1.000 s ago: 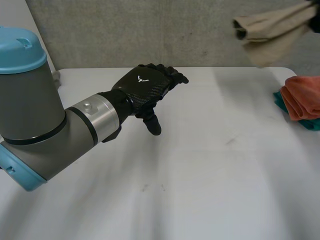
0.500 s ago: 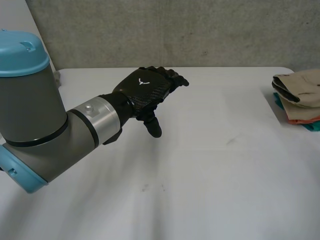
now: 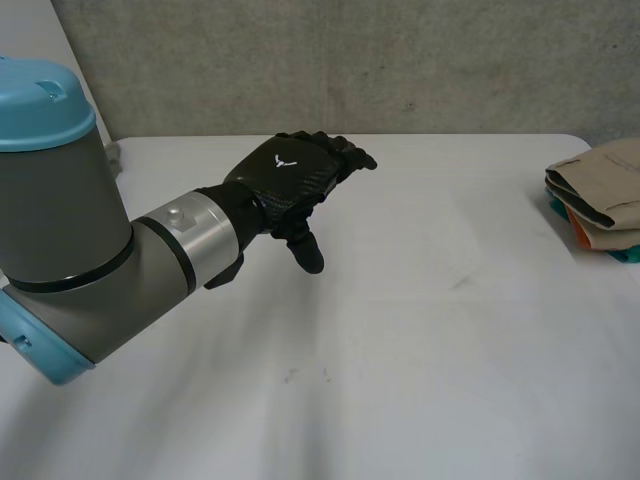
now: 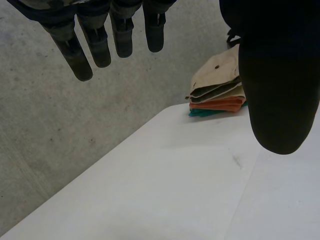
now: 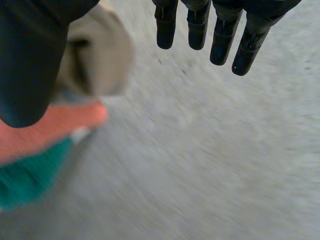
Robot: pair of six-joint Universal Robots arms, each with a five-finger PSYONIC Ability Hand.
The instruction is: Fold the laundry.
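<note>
Table (image 3: 420,340), folded beige-topped laundry (image 3: 605,190), left robot hand (image 3: 290,180), right robot hand (image 5: 30,60), both splayed, empty

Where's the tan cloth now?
In the head view the tan cloth lies at the right edge of the table, atop the orange cloth and teal cloth.

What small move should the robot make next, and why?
Probably pull the right hand back from the pile: its fingers are straight, holding nothing, and the beige cloth already lies folded atop the orange cloth and teal cloth.
</note>
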